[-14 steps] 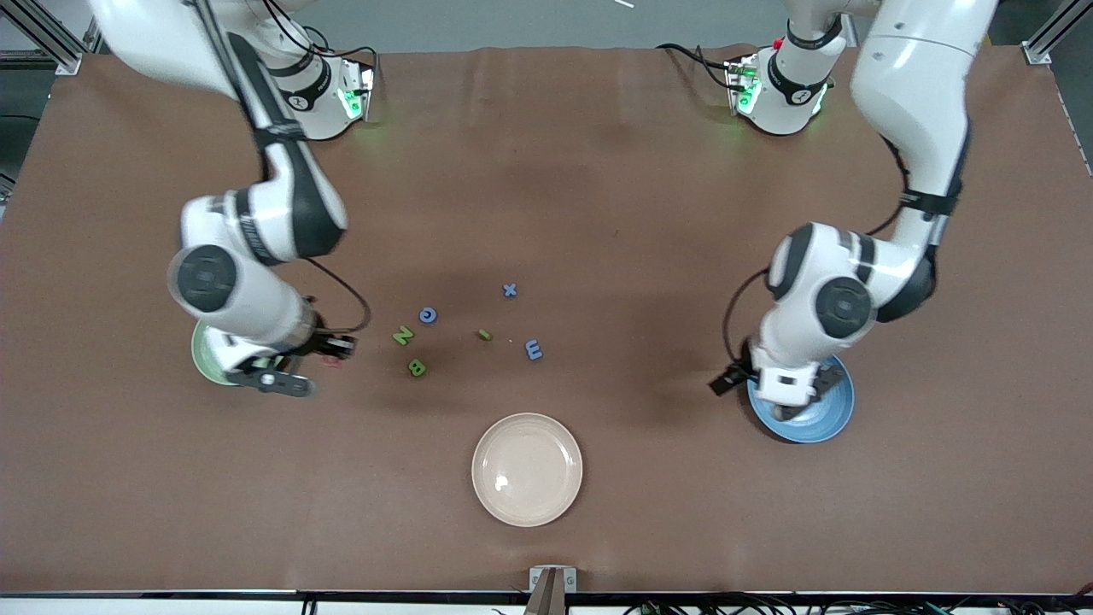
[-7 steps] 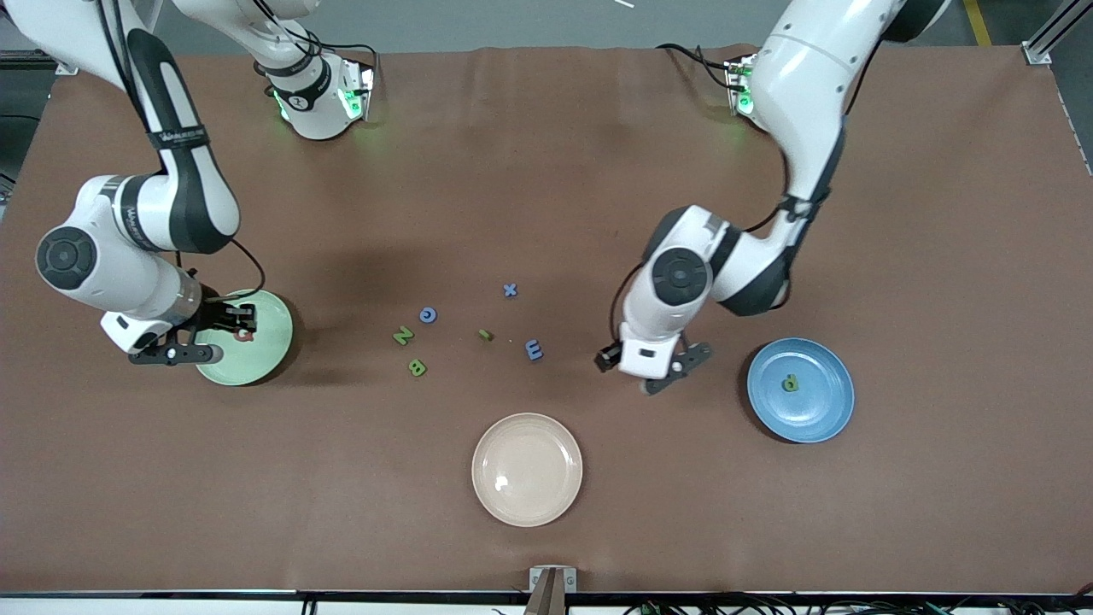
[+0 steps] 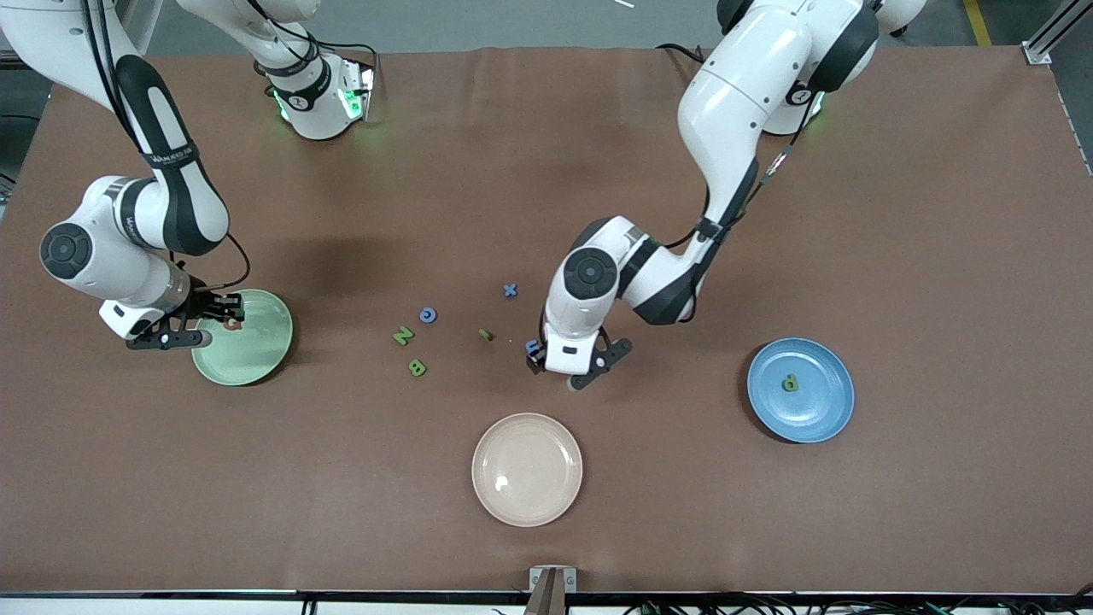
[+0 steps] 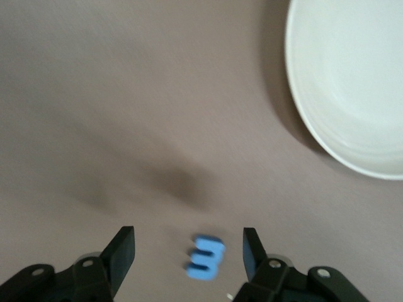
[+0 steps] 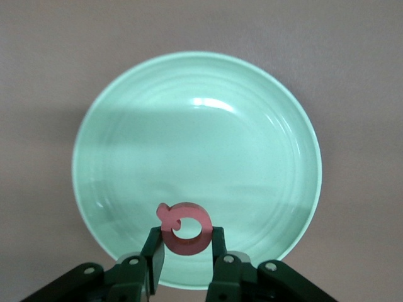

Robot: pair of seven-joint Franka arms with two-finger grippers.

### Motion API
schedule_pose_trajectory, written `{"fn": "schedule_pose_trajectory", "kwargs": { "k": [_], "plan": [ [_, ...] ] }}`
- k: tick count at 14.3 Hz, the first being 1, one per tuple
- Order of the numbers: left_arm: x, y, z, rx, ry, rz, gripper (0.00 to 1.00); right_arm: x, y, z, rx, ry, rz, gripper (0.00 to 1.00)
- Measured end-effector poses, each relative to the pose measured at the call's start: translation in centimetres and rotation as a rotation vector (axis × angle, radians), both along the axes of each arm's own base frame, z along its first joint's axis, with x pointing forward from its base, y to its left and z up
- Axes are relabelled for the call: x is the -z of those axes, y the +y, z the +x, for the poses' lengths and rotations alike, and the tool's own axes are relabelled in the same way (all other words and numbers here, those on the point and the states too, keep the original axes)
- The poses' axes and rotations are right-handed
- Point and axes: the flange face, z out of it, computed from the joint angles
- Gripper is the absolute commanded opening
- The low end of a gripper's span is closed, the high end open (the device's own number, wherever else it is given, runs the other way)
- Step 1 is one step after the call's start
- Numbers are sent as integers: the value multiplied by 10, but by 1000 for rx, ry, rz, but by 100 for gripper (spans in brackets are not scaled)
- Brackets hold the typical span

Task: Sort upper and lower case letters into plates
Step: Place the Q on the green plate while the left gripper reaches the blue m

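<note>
My right gripper (image 5: 186, 251) is shut on a pink-red letter (image 5: 184, 229) and hangs low over the pale mint green plate (image 3: 256, 350), near its rim (image 5: 113, 113). My left gripper (image 4: 187, 255) is open, its fingers (image 4: 123, 251) either side of a blue letter (image 4: 206, 257) lying on the table. In the front view that left gripper (image 3: 538, 350) is down at the blue letter (image 3: 533, 346). The blue plate (image 3: 828, 401) holds one green letter (image 3: 791, 383). Loose on the table lie a blue x (image 3: 510, 290), a blue c (image 3: 428, 315), a green N (image 3: 403, 336), a green B (image 3: 417, 368) and a small green letter (image 3: 485, 335).
A cream plate (image 3: 527, 470) sits nearer the front camera than the loose letters, close to the left gripper; its rim (image 4: 302, 119) shows in the left wrist view. The mint plate is at the right arm's end, the blue plate off on the left arm's side.
The left arm swung from the blue plate to the middle and came down around the blue letter, jaws narrowing. The right arm carried the pink-red letter over the mint plate.
</note>
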Motion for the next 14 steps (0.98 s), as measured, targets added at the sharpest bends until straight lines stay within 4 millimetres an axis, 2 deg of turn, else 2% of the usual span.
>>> {"fn": "schedule_pose_trajectory", "kwargs": {
  "k": [3, 6, 7, 8, 9, 10, 12, 14],
  "plan": [
    [5, -23, -17, -22, 5, -6, 66, 27, -20, -10, -11, 4, 1, 18],
    [17, -32, -27, -25, 6, 16, 58, 49, -31, -20, -16, -1, 0, 22],
    [21, -31, -28, -25, 4, 25, 56, 52, -31, -22, -16, 2, 0, 32],
    [25, -29, -27, -27, 4, 32, 55, 53, -31, -23, -17, 4, 1, 56],
    [29, -28, -26, -28, 6, 37, 53, 53, -30, -23, -19, 4, 2, 93],
    [33, -27, -27, -28, 7, 43, 53, 53, -29, -23, -20, 4, 2, 100],
    [38, -30, -30, -19, -3, 56, 52, 52, -28, -23, -21, 5, 3, 100],
    [36, -35, -32, -11, -14, 57, 52, 40, -23, -19, -31, 19, 11, 100]
  ]
}}
